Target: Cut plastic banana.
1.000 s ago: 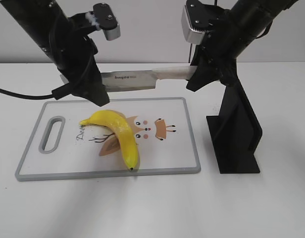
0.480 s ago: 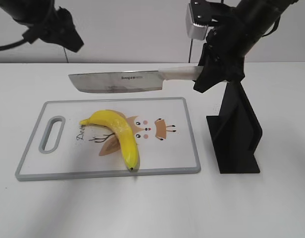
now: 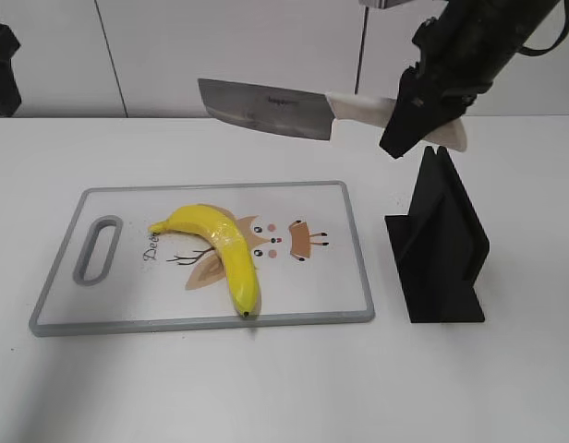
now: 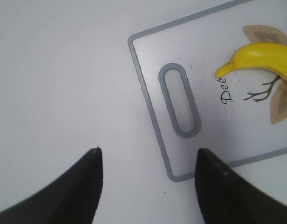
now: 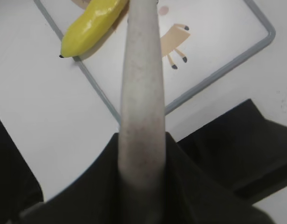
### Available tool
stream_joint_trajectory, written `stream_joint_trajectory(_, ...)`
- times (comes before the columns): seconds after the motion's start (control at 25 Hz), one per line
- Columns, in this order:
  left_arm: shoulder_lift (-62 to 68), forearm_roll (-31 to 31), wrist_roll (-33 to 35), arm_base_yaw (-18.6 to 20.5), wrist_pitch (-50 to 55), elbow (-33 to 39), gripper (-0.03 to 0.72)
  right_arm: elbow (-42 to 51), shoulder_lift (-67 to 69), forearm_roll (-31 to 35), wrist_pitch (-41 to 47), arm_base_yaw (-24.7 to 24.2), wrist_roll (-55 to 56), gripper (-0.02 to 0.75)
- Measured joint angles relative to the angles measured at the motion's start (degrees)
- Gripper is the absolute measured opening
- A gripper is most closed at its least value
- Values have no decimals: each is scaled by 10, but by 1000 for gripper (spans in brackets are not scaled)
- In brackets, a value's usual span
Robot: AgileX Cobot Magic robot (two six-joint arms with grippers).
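yellow banana (image 3: 218,244), grey-rimmed white cutting board (image 3: 349,242) with deer print, black stand (image 3: 441,247)

One yellow plastic banana (image 3: 220,245), one grey-rimmed white cutting board (image 3: 349,249), one steel-bladed, white-handled knife (image 3: 266,108), one black angular stand (image 3: 441,245), two black robot arms.

A black stand (image 3: 439,242) sits upright on the white table (image 3: 284,378), just right of the cutting board. Behind the table rises a pale wall (image 3: 220,55) crossed by 2 thin dark vertical lines.
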Motion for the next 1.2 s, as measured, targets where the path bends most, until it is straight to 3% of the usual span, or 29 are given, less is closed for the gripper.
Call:
stream_joint_trajectory(0.2, -29, -4, -25, 2, 3, 33, 587, 23, -43, -2, 3, 0, 103, 169)
stream_joint_trajectory(0.4, -108, -16, -28, 2, 5, 148, 587, 95, -138, -2, -3, 0, 181, 169)
stream_joint_trajectory(0.6, -211, -11, -36, 2, 6, 264, 587, 192, -244, -10, -82, 0, 270, 169)
stream_joint_trajectory(0.88, -382, -9, -42, 2, 4, 377, 587, 305, -350, -96, -180, 0, 417, 169)
stream_joint_trajectory(1.2, -630, -6, -43, 2, 2, 459, 587, 382, -389, -175, -208, 0, 529, 169)
